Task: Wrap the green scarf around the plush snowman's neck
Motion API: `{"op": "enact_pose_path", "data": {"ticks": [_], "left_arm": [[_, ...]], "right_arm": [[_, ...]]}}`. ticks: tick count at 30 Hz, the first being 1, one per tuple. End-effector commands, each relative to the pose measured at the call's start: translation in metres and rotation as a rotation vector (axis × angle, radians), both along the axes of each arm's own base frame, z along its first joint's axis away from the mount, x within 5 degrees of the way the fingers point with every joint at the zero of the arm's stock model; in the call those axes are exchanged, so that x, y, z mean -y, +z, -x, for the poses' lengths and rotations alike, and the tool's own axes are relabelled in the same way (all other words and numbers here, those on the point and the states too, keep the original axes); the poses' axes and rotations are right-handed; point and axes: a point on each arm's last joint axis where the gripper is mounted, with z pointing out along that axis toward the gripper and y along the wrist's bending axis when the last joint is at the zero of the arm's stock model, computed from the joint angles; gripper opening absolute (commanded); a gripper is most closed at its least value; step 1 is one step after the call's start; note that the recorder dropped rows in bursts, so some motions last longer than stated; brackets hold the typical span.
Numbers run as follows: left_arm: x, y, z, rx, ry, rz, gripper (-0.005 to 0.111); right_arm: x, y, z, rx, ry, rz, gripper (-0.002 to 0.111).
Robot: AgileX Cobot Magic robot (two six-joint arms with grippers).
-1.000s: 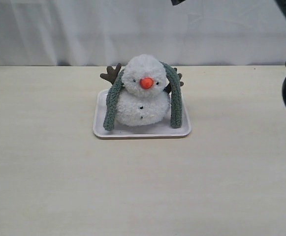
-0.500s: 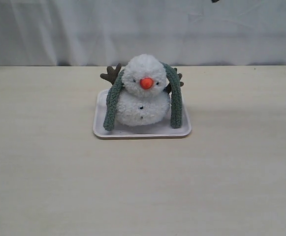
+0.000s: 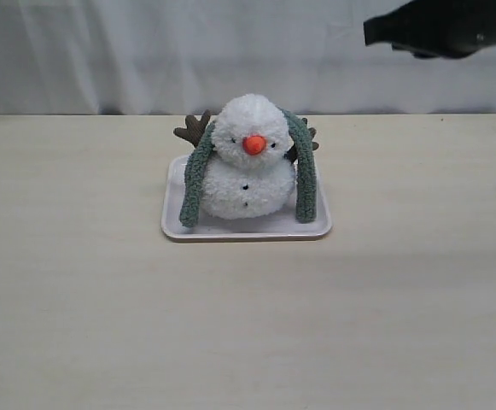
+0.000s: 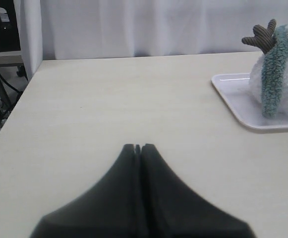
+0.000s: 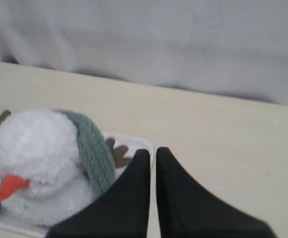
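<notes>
The plush snowman (image 3: 246, 171) sits upright on a white tray (image 3: 252, 229). Behind its head runs the green scarf (image 3: 305, 175), and one end hangs down each side of the body to the tray. The snowman's neck is bare at the front. High above the table, to the right of the snowman, my right gripper (image 3: 371, 32) is shut and holds nothing. In the right wrist view that gripper (image 5: 152, 151) hovers beside the scarf (image 5: 91, 148) and the snowman (image 5: 34, 148). My left gripper (image 4: 138, 146) is shut and empty, well away from the scarf (image 4: 272, 74).
Brown twig arms (image 3: 195, 128) stick out behind the scarf on both sides. A white curtain (image 3: 145, 51) closes off the back of the table. The table's edge, with cables beyond it, shows in the left wrist view (image 4: 15, 94).
The right arm left the right edge of the exterior view, then came back in at the top right, pointing left. Snowman and scarf have not moved.
</notes>
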Motion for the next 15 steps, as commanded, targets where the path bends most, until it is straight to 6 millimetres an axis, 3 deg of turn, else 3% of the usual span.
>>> {"op": "enact_pose_path", "data": {"ticks": [1,3,4,8,15], "left_arm": [[0.000,0.001,0.000,0.014,0.000,0.004,0.000],[0.000,0.001,0.000,0.014,0.000,0.004,0.000],[0.000,0.001,0.000,0.014,0.000,0.004,0.000],[0.000,0.001,0.000,0.014,0.000,0.004,0.000],[0.000,0.001,0.000,0.014,0.000,0.004,0.000]], "right_arm": [[-0.003,-0.033,-0.001,-0.129,0.001,-0.014,0.009],[-0.008,-0.047,-0.004,-0.191,0.033,-0.031,0.018],[-0.015,-0.062,-0.008,-0.255,0.097,-0.042,0.030],[-0.030,-0.099,-0.017,-0.317,0.262,-0.076,0.056],[-0.031,-0.139,-0.046,-0.215,0.240,-0.018,0.058]]}}
